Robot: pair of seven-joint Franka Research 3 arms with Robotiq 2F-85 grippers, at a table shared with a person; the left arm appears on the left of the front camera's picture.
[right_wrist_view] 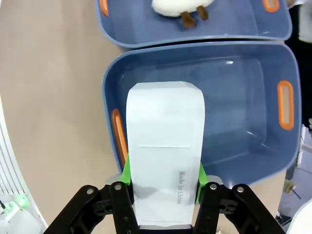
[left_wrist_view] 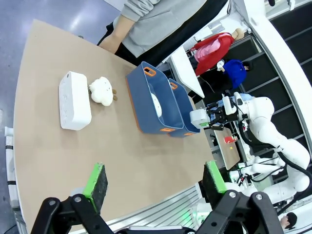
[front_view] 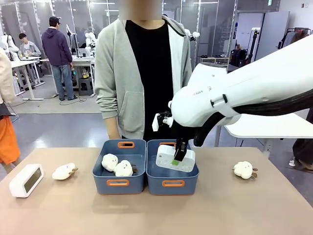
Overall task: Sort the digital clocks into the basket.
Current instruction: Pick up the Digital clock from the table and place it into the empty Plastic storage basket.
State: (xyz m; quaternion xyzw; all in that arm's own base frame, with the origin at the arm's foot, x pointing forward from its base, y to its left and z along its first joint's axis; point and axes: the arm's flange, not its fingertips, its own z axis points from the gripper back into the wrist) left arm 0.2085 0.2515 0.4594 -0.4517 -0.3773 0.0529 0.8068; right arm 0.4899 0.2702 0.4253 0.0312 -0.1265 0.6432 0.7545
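My right gripper [front_view: 180, 156] is shut on a white digital clock [front_view: 174, 159], holding it at rim height over the right-hand slate-blue basket [front_view: 172, 182]. From the right wrist, the clock [right_wrist_view: 165, 141] sits clamped between the green pads of the gripper [right_wrist_view: 163, 178], above the bare floor of the basket [right_wrist_view: 234, 102]. A second white digital clock [front_view: 26, 179] lies on the table at the far left. It also appears in the left wrist view [left_wrist_view: 74, 100], far beyond my open left gripper [left_wrist_view: 155, 179], which holds nothing.
The left basket [front_view: 119, 182] holds two cream plush toys [front_view: 117, 165]. One plush [front_view: 64, 171] lies beside the left clock and another [front_view: 244, 169] lies on the right of the table. A person [front_view: 142, 73] stands close behind the baskets.
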